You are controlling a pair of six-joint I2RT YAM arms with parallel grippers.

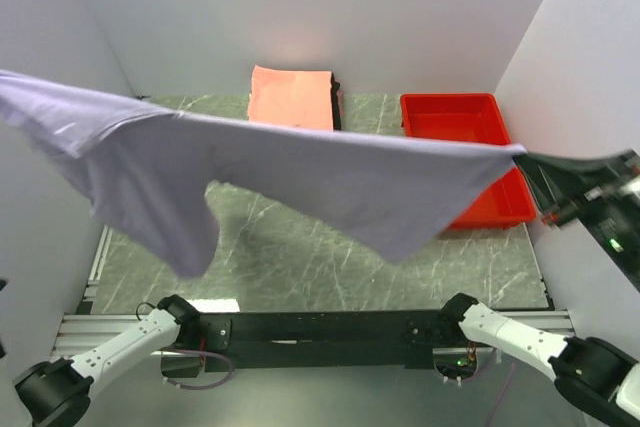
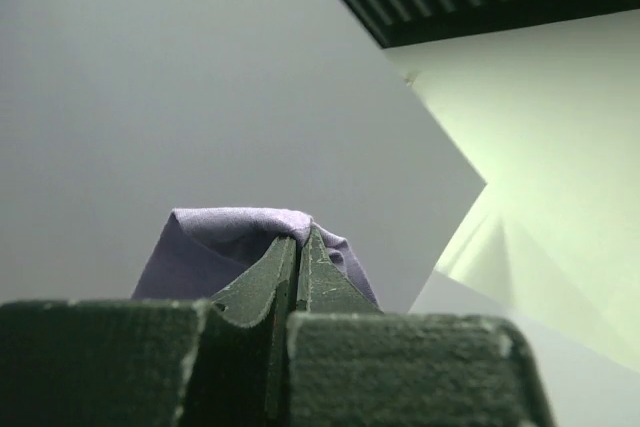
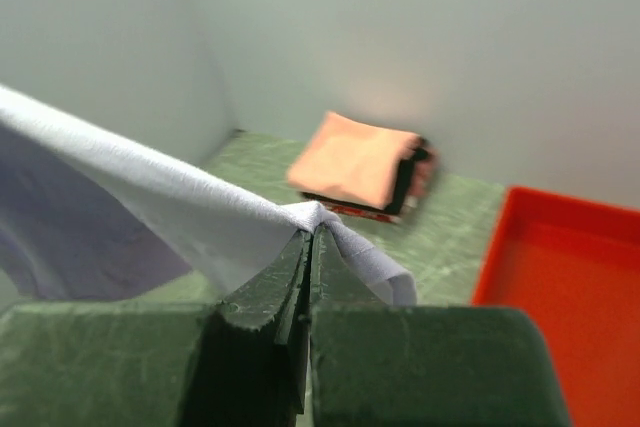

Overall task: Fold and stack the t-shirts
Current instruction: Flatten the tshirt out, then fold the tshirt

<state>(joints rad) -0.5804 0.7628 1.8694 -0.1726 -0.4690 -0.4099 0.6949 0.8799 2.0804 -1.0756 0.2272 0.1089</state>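
Observation:
The lavender t-shirt (image 1: 300,172) hangs stretched in the air across the whole top view, high above the table. My left gripper (image 2: 298,237) is shut on its left end (image 2: 230,247); the gripper itself is out of the top view at the far left. My right gripper (image 1: 522,154) is shut on its right corner, which also shows in the right wrist view (image 3: 312,229) pinched between the jaws. A folded stack with the salmon-pink shirt (image 1: 292,97) on top lies at the back middle; black and dark red layers (image 3: 405,192) show under it.
A red plastic tray (image 1: 470,117) stands at the back right, partly under the shirt's right end. White walls close in the left, back and right. The green marbled table (image 1: 300,257) lies below the hanging shirt.

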